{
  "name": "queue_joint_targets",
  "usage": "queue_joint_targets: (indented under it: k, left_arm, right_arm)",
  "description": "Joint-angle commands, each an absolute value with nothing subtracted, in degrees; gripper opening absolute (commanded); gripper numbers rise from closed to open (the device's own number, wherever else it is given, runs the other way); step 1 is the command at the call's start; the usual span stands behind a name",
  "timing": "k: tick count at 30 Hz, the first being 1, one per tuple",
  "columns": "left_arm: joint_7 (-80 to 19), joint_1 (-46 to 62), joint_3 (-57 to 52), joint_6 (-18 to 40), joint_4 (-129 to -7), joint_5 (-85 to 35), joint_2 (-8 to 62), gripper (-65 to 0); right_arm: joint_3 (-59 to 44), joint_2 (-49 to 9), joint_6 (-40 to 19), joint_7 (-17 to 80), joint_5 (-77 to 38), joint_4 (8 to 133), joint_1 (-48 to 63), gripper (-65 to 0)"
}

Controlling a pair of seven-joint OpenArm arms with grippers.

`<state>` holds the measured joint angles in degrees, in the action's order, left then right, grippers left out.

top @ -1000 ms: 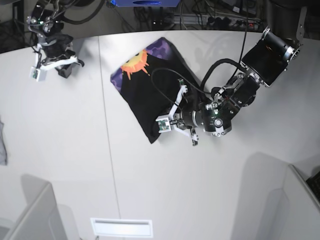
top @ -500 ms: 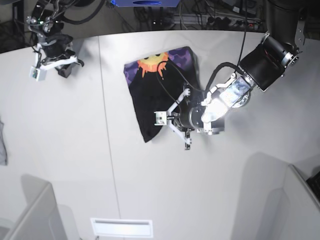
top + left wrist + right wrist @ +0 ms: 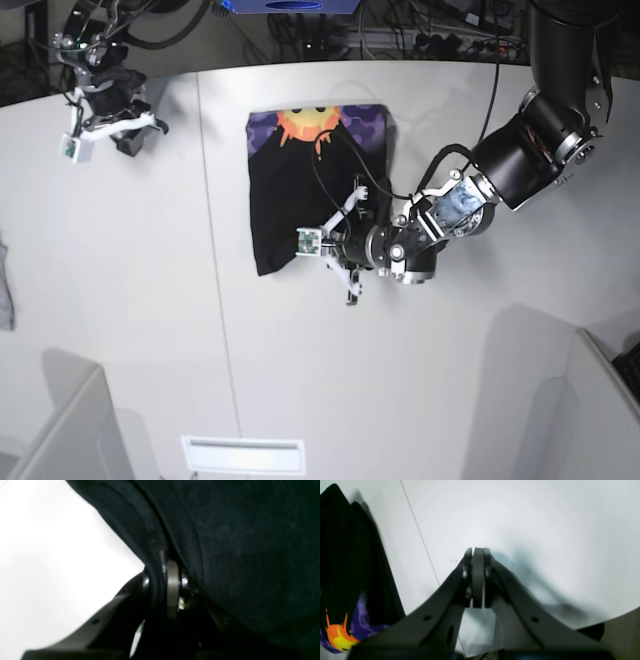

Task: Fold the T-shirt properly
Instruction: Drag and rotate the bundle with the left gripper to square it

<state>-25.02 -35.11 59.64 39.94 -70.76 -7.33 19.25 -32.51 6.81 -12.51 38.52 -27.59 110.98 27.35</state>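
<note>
- Base view: we see the T-shirt (image 3: 310, 190) on the table (image 3: 150, 320), long axis near-to-far, print at the far end.
- Left gripper (image 3: 338, 250) pinches its near hem.
- Right gripper (image 3: 110, 128) closed, empty, well apart at far left.

1. The folded black cotton T-shirt (image 3: 300, 190) is plain black across most of its top face.
2. Along its edge nearest the far side of the white table (image 3: 150, 330) runs an orange-and-yellow sun on a purple camouflage print.
3. A thin dark seam line crosses the table.
</note>
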Motion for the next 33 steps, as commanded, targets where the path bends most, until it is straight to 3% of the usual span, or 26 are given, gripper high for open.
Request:
queue_joint_targets:
  k: [1, 20, 28, 31, 33]
  left_arm:
    - [-24.7, -36.6, 59.2, 40.0, -71.0, -7.2, 18.3, -65.0]
    - [-30.9, -40.7, 59.1, 40.0, -71.3, -7.2, 16.7, -63.5]
    - [-30.9, -43.7, 59.1, 40.0, -70.8, -7.2, 14.5, -25.5]
    - [-30.9, -44.7, 58.9, 40.0, -71.5, -7.6, 14.1, -18.6]
    - [-31.0, -44.8, 56.8, 40.0, -72.9, -7.7, 13.9, -17.4]
  right_arm:
    - [-32.6, 6.5, -12.9, 37.2, -28.1, 111.8, 27.5, -65.0]
    - [-32.3, 6.9, -12.9, 37.3, -28.1, 110.2, 26.9, -65.0]
    - [-31.1, 6.9, -12.9, 37.4, -28.1, 110.2, 26.8, -65.0]
    - [-31.1, 6.9, -12.9, 37.4, -28.1, 110.2, 26.7, -65.0]
    - [-31.1, 6.9, -12.9, 37.4, -28.1, 110.2, 26.8, -65.0]
